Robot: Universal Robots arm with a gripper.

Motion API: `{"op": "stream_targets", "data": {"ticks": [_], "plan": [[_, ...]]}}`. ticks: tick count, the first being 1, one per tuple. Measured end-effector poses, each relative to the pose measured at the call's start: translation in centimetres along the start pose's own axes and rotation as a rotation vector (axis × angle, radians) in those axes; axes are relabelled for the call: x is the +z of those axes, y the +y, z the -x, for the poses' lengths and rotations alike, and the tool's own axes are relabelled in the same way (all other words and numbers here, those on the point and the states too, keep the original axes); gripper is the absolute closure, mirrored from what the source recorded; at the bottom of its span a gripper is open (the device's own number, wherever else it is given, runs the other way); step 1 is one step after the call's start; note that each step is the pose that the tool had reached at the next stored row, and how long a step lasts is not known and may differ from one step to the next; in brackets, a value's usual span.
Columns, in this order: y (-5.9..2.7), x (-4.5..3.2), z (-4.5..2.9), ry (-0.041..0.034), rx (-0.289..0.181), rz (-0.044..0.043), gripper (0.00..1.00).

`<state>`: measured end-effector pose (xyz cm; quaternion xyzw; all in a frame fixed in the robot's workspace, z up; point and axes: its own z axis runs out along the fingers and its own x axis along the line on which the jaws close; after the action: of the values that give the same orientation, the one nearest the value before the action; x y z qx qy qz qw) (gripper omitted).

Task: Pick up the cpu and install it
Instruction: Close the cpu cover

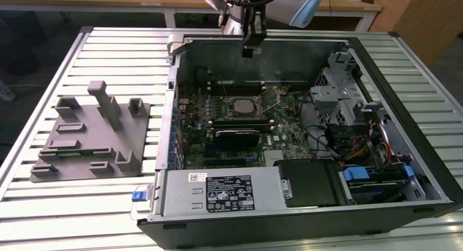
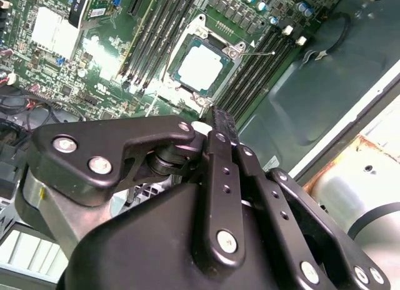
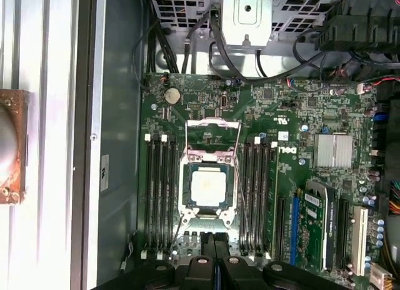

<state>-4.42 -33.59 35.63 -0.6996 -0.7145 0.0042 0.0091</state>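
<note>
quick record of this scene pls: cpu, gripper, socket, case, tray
cpu: lying in the socket, metal top up
gripper: above the open case, shut, holding nothing
socket: on the motherboard, lid swung open
case: on its side, side panel off
tray: grey, on the table at the exterior view's left of the case

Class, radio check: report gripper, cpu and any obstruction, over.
Gripper shut, empty, above motherboard. Cpu lying in socket, load plate open. No obstruction seen between them.
</note>
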Motion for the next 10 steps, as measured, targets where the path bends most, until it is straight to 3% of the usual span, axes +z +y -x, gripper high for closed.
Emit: {"op": "stream_targets", "data": {"ticks": [10], "plan": [[-0.01,-0.64,0.0,0.0002,0.0,-0.0041,0.89]]}}
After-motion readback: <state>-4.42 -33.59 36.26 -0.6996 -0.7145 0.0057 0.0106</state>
